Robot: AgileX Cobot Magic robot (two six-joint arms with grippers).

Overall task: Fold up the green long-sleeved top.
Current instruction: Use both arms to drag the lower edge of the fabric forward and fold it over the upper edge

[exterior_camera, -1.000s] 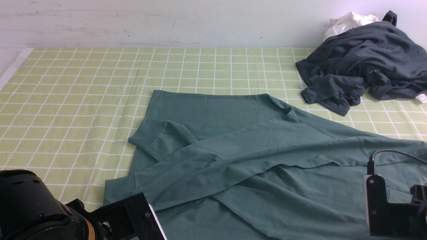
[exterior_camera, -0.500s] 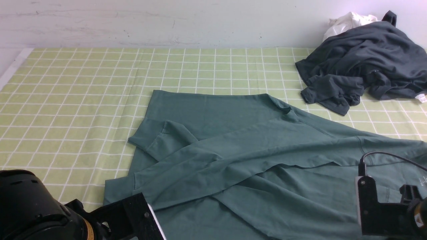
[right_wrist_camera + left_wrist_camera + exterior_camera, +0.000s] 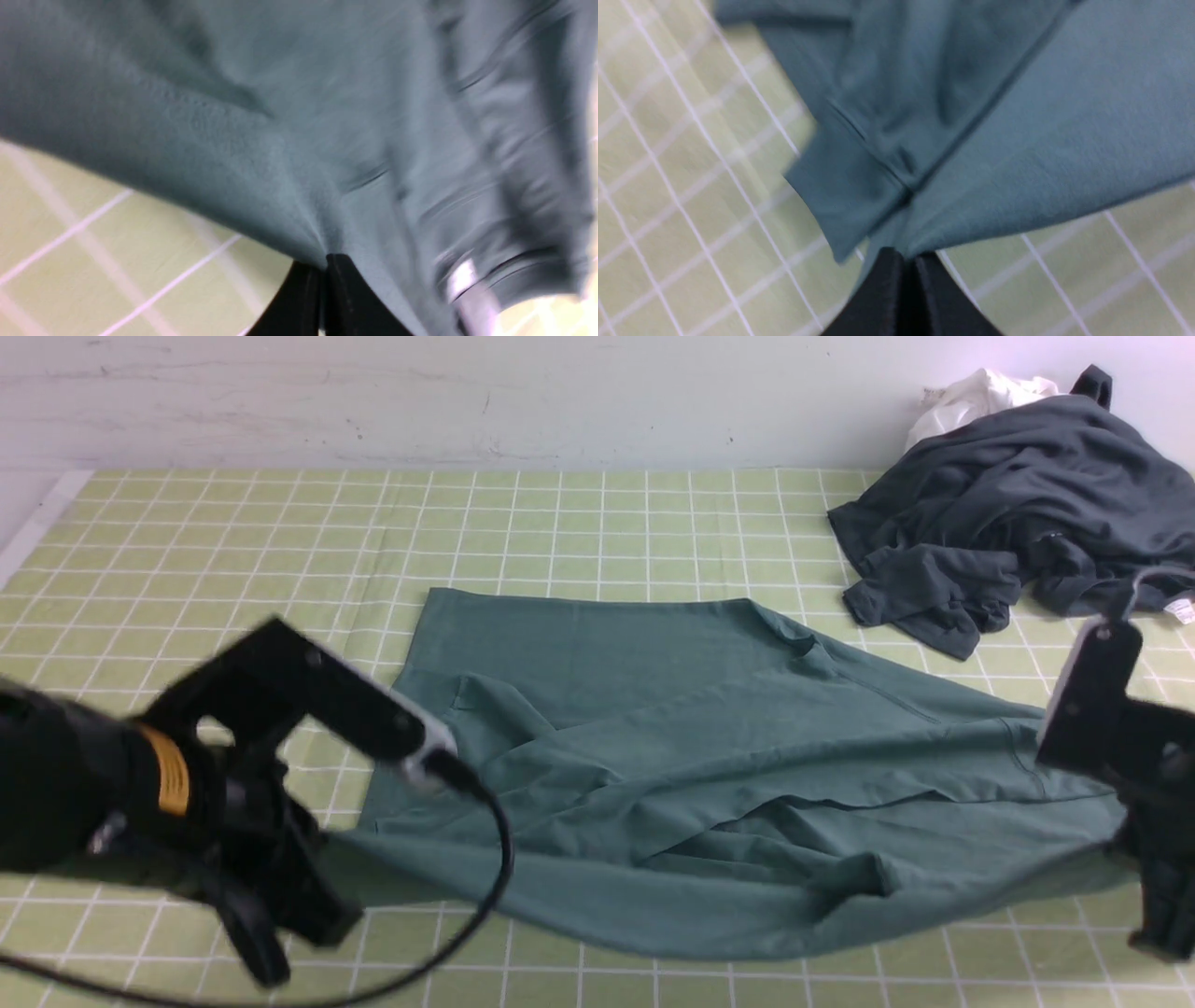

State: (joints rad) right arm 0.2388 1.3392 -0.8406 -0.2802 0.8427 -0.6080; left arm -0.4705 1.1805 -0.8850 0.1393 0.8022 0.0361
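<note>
Soft, light, saggy jersey: green long-sleeved top [image 3: 653,728] spread mid-counter [image 3: 233,569], near edge held up w/ left fingers [image 3: 889,289] & right fingers [image 3: 348,298] each clamped on it; prob best gripped at edge corners, kept taut

My front camera looks forward across the table [image 3: 597,523]; both wrist cameras press close on the same green top [image 3: 653,728].

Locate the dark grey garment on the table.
In the front view, the dark grey garment lies crumpled at the far right of the checked tablecloth, beyond the green long-sleeved top, a white cloth behind it.
</note>
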